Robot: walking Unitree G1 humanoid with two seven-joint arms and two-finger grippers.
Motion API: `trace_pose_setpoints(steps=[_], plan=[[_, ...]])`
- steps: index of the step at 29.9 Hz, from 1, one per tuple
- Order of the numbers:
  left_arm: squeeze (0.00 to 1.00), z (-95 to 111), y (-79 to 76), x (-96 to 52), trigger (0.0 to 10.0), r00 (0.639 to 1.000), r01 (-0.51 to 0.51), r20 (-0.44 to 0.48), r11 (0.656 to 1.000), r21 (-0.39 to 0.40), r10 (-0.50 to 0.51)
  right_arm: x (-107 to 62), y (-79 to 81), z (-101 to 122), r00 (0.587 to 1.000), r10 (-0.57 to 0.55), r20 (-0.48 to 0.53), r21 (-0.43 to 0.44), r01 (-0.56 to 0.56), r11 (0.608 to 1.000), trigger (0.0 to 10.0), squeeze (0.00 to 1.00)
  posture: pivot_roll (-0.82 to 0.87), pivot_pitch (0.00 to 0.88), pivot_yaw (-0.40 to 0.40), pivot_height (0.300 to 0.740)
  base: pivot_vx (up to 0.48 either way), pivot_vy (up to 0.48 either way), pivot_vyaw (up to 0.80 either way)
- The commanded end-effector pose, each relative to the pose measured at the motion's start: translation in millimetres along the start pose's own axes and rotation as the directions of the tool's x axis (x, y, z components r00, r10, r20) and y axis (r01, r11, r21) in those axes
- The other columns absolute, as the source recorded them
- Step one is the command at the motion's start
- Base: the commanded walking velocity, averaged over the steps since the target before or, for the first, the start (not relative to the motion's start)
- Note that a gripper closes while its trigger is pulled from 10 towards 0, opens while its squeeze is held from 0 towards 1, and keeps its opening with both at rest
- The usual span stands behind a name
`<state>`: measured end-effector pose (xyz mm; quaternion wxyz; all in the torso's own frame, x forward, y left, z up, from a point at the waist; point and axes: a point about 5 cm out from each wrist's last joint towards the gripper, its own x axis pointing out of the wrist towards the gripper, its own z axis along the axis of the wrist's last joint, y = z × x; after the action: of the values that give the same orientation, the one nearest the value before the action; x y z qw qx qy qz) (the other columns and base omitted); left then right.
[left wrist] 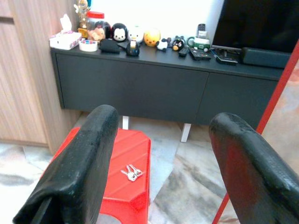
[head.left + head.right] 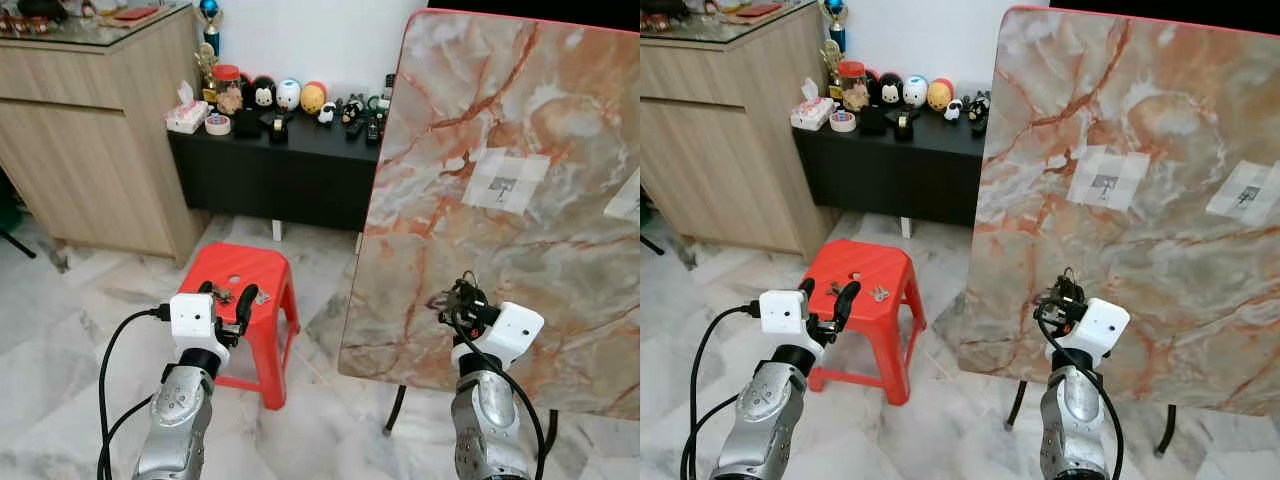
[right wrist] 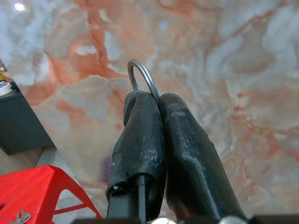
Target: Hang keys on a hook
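My right gripper is shut on a silver key ring, whose loop sticks out past the fingertips. It is raised close in front of the lower part of a tilted marble-patterned board. Higher on the board, a small hook sits on a white patch, and a second patch lies at the right edge. My left gripper stands open above a red plastic stool. More keys lie on the stool's top, below and between the left fingers.
A low black cabinet against the wall carries figurines, a tissue box and remotes. A wooden sideboard stands to the left. The board rests on black legs over a marble floor.
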<state>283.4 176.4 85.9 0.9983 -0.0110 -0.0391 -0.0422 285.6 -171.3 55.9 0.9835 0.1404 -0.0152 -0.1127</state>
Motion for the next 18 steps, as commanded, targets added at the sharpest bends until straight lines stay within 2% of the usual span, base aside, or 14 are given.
trace_pose_setpoints(steps=[1,16,18], plan=[[0.0,7.4,-4.4,4.2,10.0,0.999,0.031,0.021,1.0,-0.001,-0.031,-4.0,-5.6,-2.4,0.999,-0.037,0.006,0.002,0.037,0.999,10.0,0.0,0.07,0.0,-0.034,0.74,0.0,0.0,0.0],[0.0,8.0,-10.2,8.0,10.0,0.999,0.041,0.008,0.999,-0.033,-0.041,-2.8,-8.2,2.1,0.997,-0.066,0.03,0.009,0.066,0.998,10.0,0.0,0.07,0.005,-0.033,0.74,0.0,0.0,0.0],[0.0,7.9,-8.1,7.8,10.0,0.999,0.034,0.008,0.999,-0.034,-0.034,-3.9,-5.4,0.2,0.998,-0.062,0.024,0.013,0.062,0.998,10.0,0.0,0.07,0.007,-0.039,0.74,0.0,0.264,0.0]])
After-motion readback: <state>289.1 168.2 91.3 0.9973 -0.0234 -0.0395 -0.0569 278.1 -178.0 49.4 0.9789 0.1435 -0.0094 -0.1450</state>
